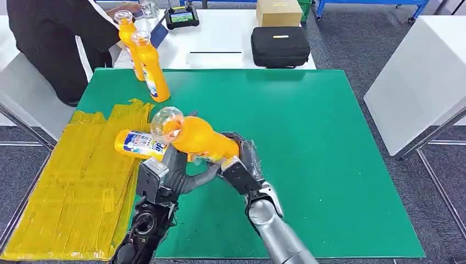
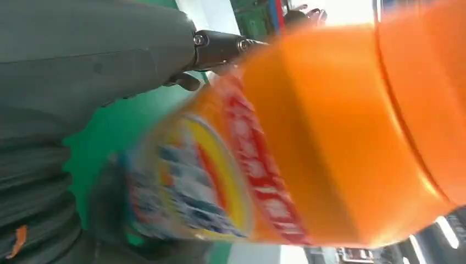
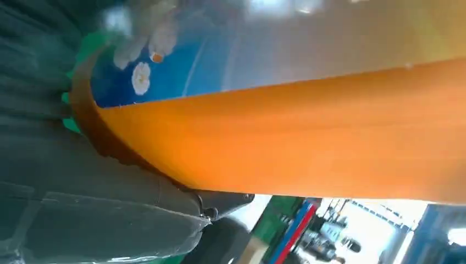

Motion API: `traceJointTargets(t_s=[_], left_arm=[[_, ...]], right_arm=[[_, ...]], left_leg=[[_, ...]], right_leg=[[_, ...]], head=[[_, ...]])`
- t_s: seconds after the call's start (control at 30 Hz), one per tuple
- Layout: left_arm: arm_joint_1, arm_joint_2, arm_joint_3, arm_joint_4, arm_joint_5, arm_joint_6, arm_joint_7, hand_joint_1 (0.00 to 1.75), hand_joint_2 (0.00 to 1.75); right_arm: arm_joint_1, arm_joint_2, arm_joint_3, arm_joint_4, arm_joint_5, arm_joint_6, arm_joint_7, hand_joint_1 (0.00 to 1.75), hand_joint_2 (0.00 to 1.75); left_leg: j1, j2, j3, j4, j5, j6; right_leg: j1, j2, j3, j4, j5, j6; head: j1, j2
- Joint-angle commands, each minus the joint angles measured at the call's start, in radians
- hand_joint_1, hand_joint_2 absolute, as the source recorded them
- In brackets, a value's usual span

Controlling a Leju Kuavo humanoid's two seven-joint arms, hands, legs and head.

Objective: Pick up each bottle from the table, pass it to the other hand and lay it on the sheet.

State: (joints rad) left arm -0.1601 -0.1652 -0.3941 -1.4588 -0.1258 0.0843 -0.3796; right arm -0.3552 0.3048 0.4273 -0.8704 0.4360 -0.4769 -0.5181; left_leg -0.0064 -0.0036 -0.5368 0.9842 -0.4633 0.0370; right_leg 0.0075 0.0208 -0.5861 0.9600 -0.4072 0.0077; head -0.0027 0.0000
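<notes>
While the bottle point(image 1: 198, 137) hangs tilted above the table's near-left part, beside the sheet point(image 1: 77, 181), the right hand point(image 1: 242, 168) grips its base and the left hand point(image 1: 165, 176) reaches under its middle, seemingly closing to take it over.

Orange bottles point(image 1: 200, 138); yellow sheet point(image 1: 77, 187); green mat point(image 1: 308, 165).

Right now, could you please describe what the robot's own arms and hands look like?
The right arm is a smooth silver tube ending in a dark grey right hand with blocky segments and a clear glossy cover at the wrist. The left arm shows black, open mechanical parts with a round joint, and the left hand is grey with dark fingers. Up close, the hands have a grey ribbed cover and small silver screws.
</notes>
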Motion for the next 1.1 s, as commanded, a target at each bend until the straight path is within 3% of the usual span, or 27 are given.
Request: traceJointTargets(t_s=[0.03, 0.13, 0.27, 0.67, 0.7, 0.73, 1.1], left_arm=[[-0.085, 0.021, 0.059, 0.101, 0.092, -0.017, -0.006, 0.00, 1.75], [-0.095, 0.027, 0.070, 0.142, 0.149, -0.027, -0.026, 0.00, 1.75], [-0.098, 0.028, 0.087, 0.159, 0.213, -0.042, -0.033, 0.00, 1.75], [-0.093, 0.025, 0.104, 0.160, 0.261, -0.042, -0.038, 0.00, 1.75], [-0.092, 0.023, 0.111, 0.160, 0.277, -0.040, -0.039, 0.10, 1.75], [-0.089, 0.024, 0.118, 0.160, 0.299, -0.041, -0.043, 1.75, 1.75], [-0.079, 0.034, 0.119, 0.169, 0.329, -0.037, -0.056, 1.75, 1.75]], right_arm=[[-0.083, 0.044, 0.380, 0.276, 0.011, -0.122, -0.052, 1.75, 1.75], [-0.073, 0.044, 0.486, 0.300, -0.048, -0.103, -0.064, 1.75, 1.75], [-0.087, 0.044, 0.531, 0.348, -0.090, -0.124, -0.073, 1.75, 1.75], [-0.105, 0.044, 0.533, 0.363, -0.111, -0.128, -0.078, 1.75, 1.75], [-0.107, 0.044, 0.533, 0.367, -0.113, -0.130, -0.079, 1.75, 1.75], [-0.111, 0.044, 0.530, 0.374, -0.119, -0.129, -0.083, 1.75, 1.75], [-0.116, 0.042, 0.507, 0.401, -0.151, -0.128, -0.111, 1.75, 1.75]], left_leg=[[0.000, 0.003, 0.005, -0.001, -0.001, -0.003], [0.000, 0.000, 0.005, -0.002, -0.001, -0.003], [0.000, -0.001, 0.006, -0.002, -0.001, -0.004], [0.000, -0.003, 0.002, -0.001, 0.000, -0.002], [0.000, -0.004, 0.003, -0.001, -0.001, -0.003], [0.000, -0.004, 0.001, -0.001, 0.000, -0.002], [0.000, -0.003, 0.002, -0.001, 0.000, -0.003]], right_leg=[[0.000, 0.001, 0.003, -0.001, -0.001, 0.001], [0.000, -0.002, 0.005, -0.001, -0.001, 0.001], [0.000, -0.003, 0.006, -0.001, -0.002, 0.001], [0.000, -0.004, 0.001, 0.000, -0.002, 0.000], [0.000, -0.006, 0.003, 0.000, -0.003, 0.000], [0.000, -0.005, 0.001, 0.000, -0.002, 0.000], [0.000, -0.005, 0.002, 0.000, -0.002, 0.001]], head=[[0.000, 0.000], [0.000, 0.000], [0.000, 0.000], [0.000, 0.000], [0.000, 0.000], [0.000, 0.000], [0.000, 0.000]])
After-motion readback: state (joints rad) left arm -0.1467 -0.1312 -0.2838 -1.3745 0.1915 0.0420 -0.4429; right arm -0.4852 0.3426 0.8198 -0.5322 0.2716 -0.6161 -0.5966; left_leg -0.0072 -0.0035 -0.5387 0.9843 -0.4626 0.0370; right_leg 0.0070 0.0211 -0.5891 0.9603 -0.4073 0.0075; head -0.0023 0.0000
